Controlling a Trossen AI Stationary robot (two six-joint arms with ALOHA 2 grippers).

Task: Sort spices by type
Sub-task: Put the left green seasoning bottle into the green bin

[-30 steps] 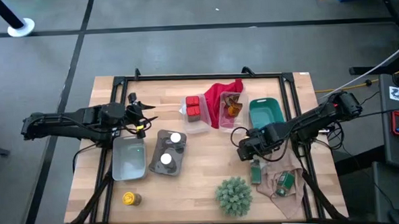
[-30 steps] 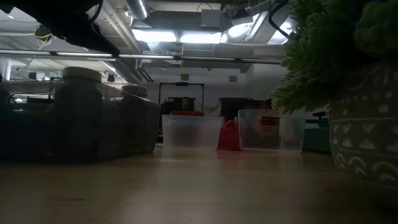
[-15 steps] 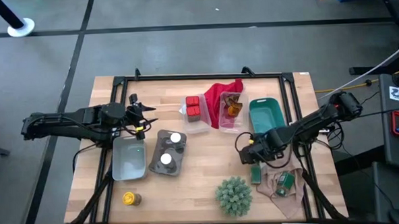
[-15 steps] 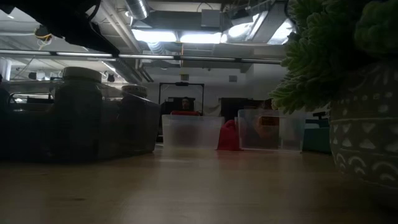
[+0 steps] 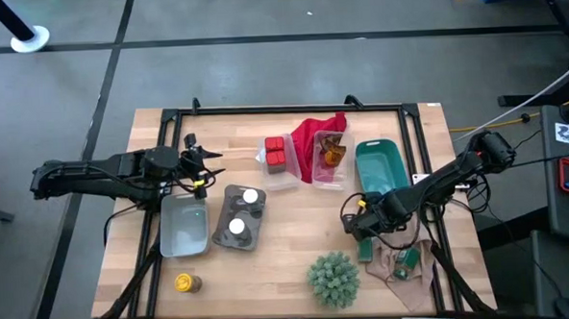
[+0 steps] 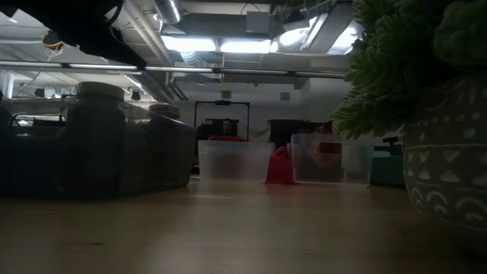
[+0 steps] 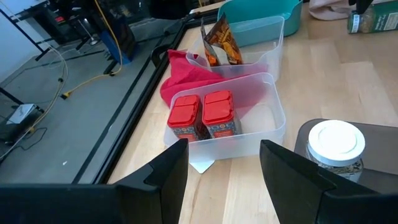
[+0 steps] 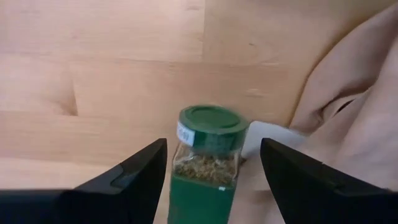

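Right claw (image 8: 211, 180) open astride green-lidded jar (image 8: 205, 155)

The green-capped jar (image 8: 205, 158) runs off the frame's edge, its label unreadable.

Overhead straight down, low level across table (image 6: 228, 228), wrist views close, only the left showing red tins (image 7: 202, 115)

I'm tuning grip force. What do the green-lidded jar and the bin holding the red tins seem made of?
The green-lidded jar looks like clear glass or hard plastic, since the herbs show through; its lid looks matte plastic. The bin looks like thin translucent plastic: the red cloth shows through its wall.
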